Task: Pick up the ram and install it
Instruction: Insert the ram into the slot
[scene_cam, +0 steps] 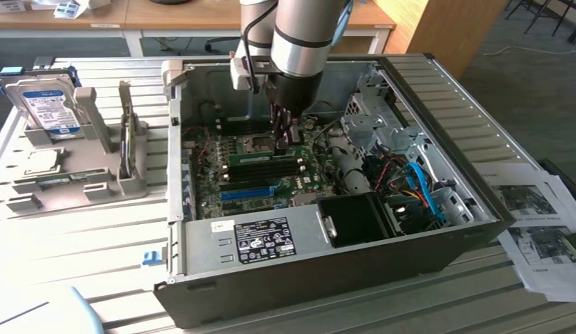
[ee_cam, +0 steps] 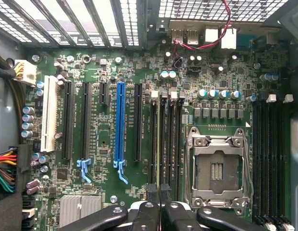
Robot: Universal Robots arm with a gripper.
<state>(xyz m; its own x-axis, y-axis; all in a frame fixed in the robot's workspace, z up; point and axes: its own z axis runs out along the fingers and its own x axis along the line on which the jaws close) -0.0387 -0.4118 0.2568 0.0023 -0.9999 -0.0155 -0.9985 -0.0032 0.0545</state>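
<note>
The ram (scene_cam: pixel 255 158) is a thin green stick standing on edge among the black memory slots (ee_cam: pixel 152 144) of the motherboard (ee_cam: pixel 101 139), inside the open computer case (scene_cam: pixel 316 271). In the wrist view the ram (ee_cam: pixel 160 144) shows edge-on as a narrow line running along one slot. My gripper (scene_cam: pixel 290 145) reaches straight down into the case over the end of the stick at the exterior view's right. Its fingertips (ee_cam: pixel 154 191) are pressed together on the ram's top edge, so the gripper (ee_cam: pixel 160 190) is shut on it. Whether the stick is fully seated I cannot tell.
A long blue slot (ee_cam: pixel 120 125) and the open silver processor socket (ee_cam: pixel 217 166) flank the memory slots. A black fan shroud (scene_cam: pixel 357 219) and cables (scene_cam: pixel 413 188) fill the case's right. A grey fixture (scene_cam: pixel 74 181) with a hard drive (scene_cam: pixel 46 104) and a processor chip (scene_cam: pixel 42 161) stands left. Papers (scene_cam: pixel 538 216) lie right.
</note>
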